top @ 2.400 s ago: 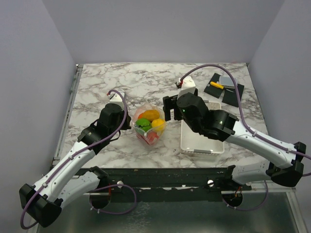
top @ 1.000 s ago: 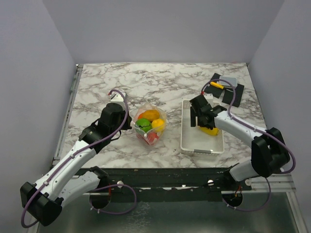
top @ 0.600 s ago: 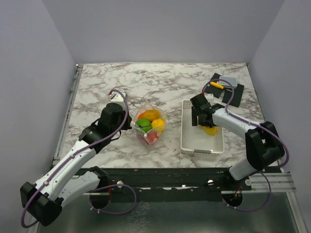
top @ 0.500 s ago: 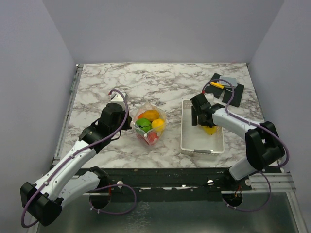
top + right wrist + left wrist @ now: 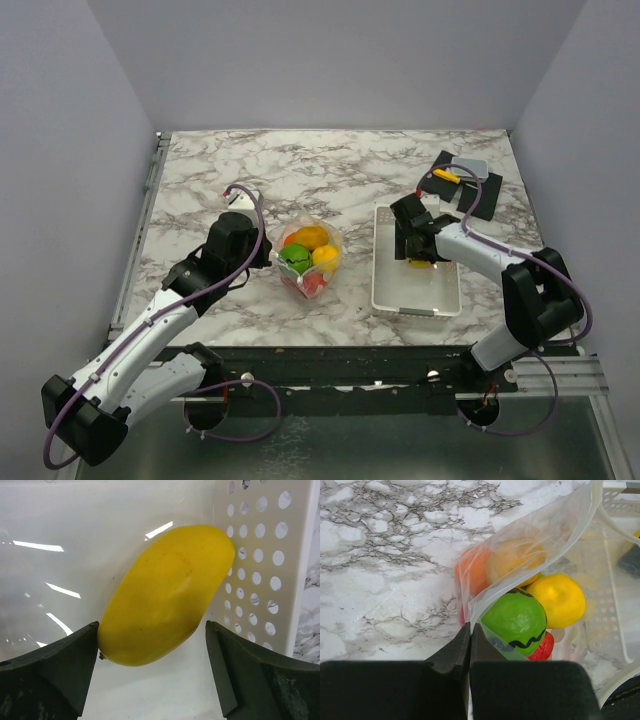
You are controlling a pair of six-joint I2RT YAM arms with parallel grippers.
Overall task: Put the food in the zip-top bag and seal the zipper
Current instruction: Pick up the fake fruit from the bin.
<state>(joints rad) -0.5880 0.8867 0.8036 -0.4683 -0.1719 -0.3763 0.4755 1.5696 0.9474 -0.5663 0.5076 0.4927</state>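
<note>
The left tool [image 5: 470, 632] is clenched on an edge of the bag [image 5: 308, 258], which sits at the centre of the desk [image 5: 300, 170] in the top view. Through the clear plastic in the left wrist view show an orange fruit [image 5: 512, 560], a green one [image 5: 515, 622], a yellow one [image 5: 557, 600] and a red one [image 5: 542, 647], all packed close together. The bag's mouth gapes toward the upper right of that frame.

Right of centre in the top view lies the white basket [image 5: 415, 290]. The right tool [image 5: 152, 630] reaches down into it, released, its jaws wide on either side of a yellow fruit [image 5: 165, 595] lying on the basket floor beside the perforated wall. The finger [image 5: 75, 665] at the frame's left looks to touch the fruit; the other stands clear of it.
</note>
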